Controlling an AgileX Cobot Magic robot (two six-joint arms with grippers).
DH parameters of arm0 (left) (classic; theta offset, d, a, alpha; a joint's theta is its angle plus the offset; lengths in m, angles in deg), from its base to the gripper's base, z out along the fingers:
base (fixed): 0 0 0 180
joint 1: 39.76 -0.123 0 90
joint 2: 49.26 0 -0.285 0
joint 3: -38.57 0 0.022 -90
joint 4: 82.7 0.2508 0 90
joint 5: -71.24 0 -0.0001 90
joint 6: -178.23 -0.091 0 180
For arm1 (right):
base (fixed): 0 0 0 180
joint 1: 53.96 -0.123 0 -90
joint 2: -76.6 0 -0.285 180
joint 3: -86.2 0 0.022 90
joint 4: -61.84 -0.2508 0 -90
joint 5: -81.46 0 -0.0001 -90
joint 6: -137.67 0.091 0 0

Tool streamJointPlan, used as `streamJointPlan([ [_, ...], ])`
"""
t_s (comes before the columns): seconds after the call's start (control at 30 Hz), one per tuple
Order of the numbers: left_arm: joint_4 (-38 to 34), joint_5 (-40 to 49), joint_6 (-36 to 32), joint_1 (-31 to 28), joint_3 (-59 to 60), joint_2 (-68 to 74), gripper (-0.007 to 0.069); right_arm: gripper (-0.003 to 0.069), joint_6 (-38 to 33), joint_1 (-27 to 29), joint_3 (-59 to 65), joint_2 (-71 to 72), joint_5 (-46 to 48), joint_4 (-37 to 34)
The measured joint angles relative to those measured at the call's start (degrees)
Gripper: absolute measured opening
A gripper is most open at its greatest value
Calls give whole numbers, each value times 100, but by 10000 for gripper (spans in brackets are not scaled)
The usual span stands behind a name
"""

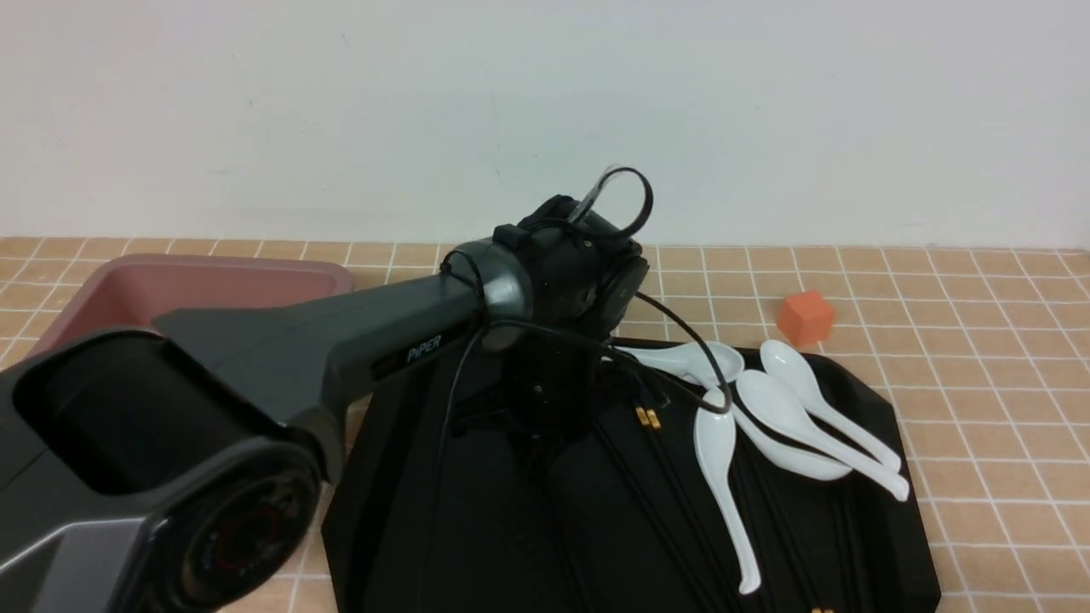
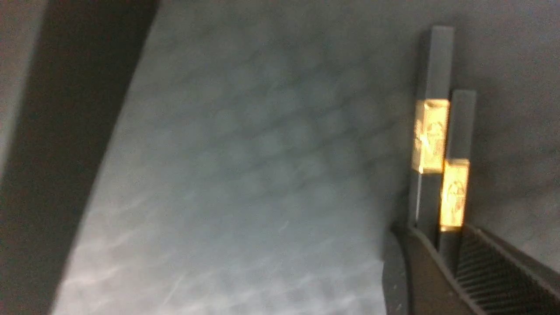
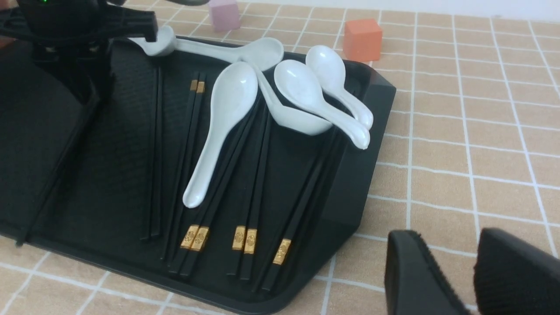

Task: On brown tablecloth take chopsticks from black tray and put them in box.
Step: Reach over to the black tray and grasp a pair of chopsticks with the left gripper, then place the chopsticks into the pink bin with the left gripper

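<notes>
The left gripper (image 2: 437,229) is closed narrowly on a pair of chopsticks (image 2: 435,65), pinching them just behind their gold bands (image 2: 431,135). It hangs over the black tray (image 3: 354,175), which sits mid-worktop toward the near edge. The right gripper (image 3: 474,262) holds nothing, its jaws only a little apart, over the brown tablecloth (image 1: 979,340) off the tray's near-right corner.

With so short a hold at one end, the long free length could swing, scissor apart or slip. It could also catch the tray's rim on the way to the box (image 1: 196,289) at the far-left corner. The arm's cable (image 1: 681,340) hangs close to the white soup spoons (image 1: 792,417) and might drag one.

Only the left wrist view shows the pinch up close; in the front view the wrist hides it. Only the front view shows the box. Only the right wrist view shows the remaining chopsticks (image 3: 258,183) clearly, and a pink cube (image 3: 224,14) near the orange cube (image 3: 362,39).
</notes>
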Motion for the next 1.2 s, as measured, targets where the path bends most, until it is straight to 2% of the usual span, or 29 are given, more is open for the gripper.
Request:
streamJointPlan([
  [0.23,-259,183,-41,-142,53,-461,121,240,0,0,0,0,0,0],
  [0.6,-308,253,-729,-1010,70,-1833,121,240,0,0,0,0,0,0],
  [0.7,-256,288,-1222,-1474,70,-2291,121,240,0,0,0,0,0,0],
  [0.77,-188,333,-1845,-1816,70,-2573,121,240,0,0,0,0,0,0],
  [0.9,-78,358,-2597,-2148,192,-2827,121,240,0,0,0,0,0,0],
  [0.93,17,358,-3060,-2280,329,-2908,121,240,0,0,0,0,0,0],
  [1.0,136,370,-3442,-2386,448,-2938,121,240,0,0,0,0,0,0],
  [1.07,369,363,-4158,-2594,771,-2938,121,240,0,0,0,0,0,0],
  [1.2,649,341,-4454,-2907,1129,-2813,121,240,0,0,0,0,0,0],
])
